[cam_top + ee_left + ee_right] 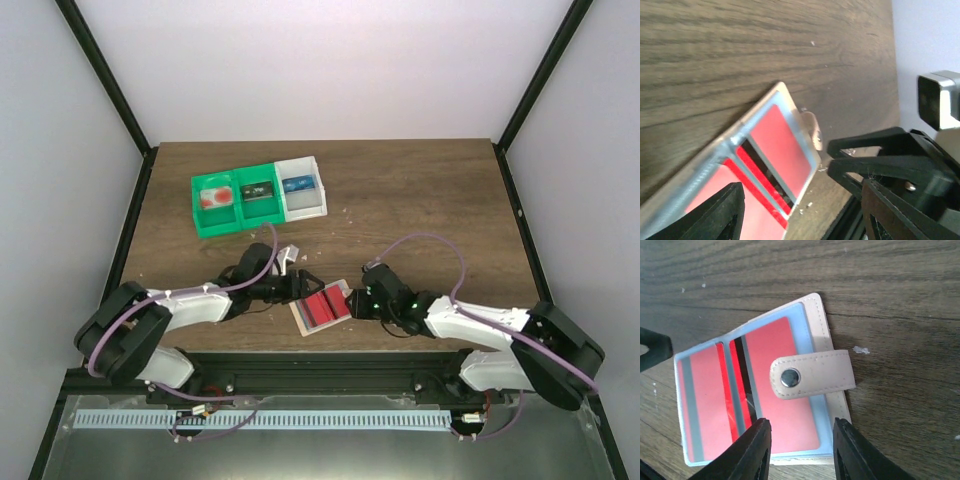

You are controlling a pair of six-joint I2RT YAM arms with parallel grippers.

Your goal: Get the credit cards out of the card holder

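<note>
The card holder (pixel 322 306) lies open on the table near the front edge, tan with grey-blue pocket frames and red showing in its pockets (pixel 775 390). Its snap strap (pixel 815 374) is folded over the right panel. My left gripper (pixel 295 286) is open at the holder's left edge (pixel 775 145), its spread fingers (pixel 725 210) still above it. My right gripper (pixel 358 298) is open, its fingers (pixel 752 450) astride the holder's right end. A red and white card (pixel 212 197), a dark card (pixel 258 190) and a blue card (pixel 298 185) lie in the trays.
A green two-compartment tray (pixel 215 228) and a white tray (pixel 303 210) stand side by side at the back left of the table. Small white crumbs lie scattered on the wood. The table's front edge runs just in front of the holder.
</note>
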